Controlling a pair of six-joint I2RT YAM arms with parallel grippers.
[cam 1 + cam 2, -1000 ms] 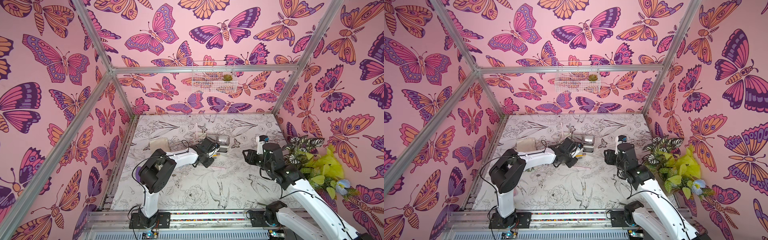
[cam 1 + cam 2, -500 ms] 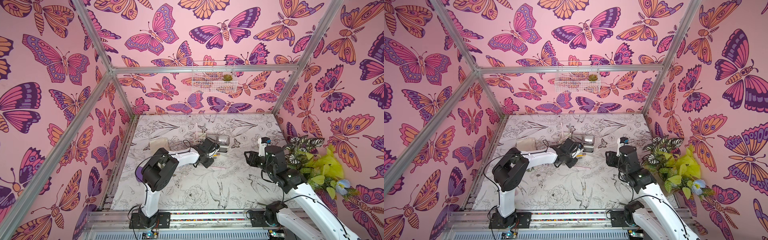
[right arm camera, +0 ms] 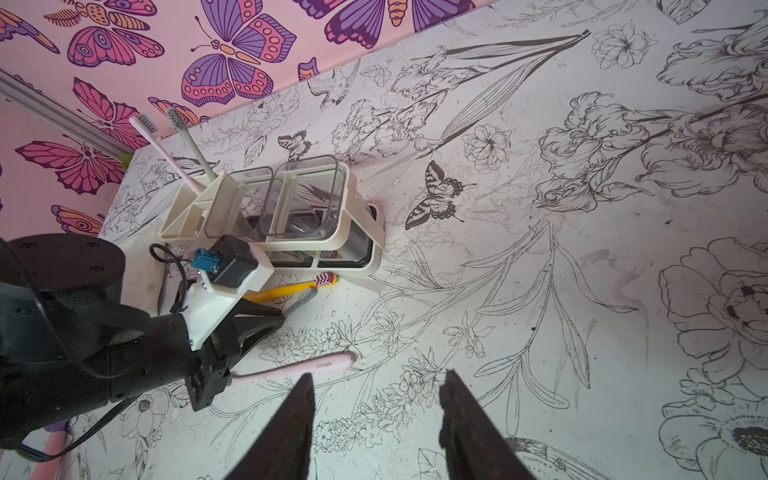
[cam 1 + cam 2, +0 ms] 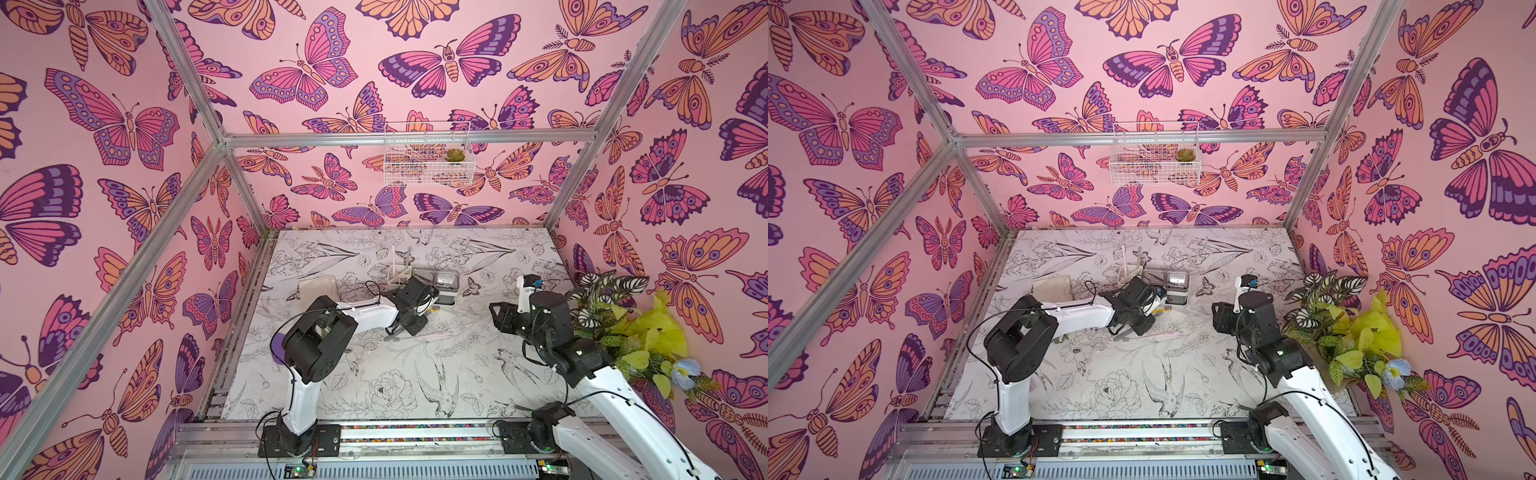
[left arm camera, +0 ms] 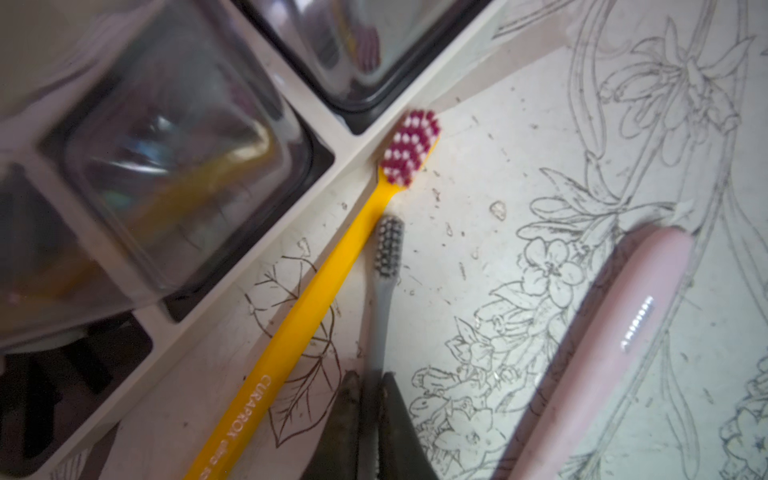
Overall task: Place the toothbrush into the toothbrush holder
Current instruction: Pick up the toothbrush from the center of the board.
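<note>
The left jaws, lately wider, are now pinched on the handle of the grey toothbrush (image 5: 384, 286), laid on the tabletop (image 5: 478, 166) beside the toothbrush holder (image 3: 178, 220), so lifting is judged ready; the right jaws are held partly open, empty.

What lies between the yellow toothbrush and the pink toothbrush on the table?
The grey toothbrush lies there, its handle pinched by the left gripper, as the left wrist view shows.
</note>
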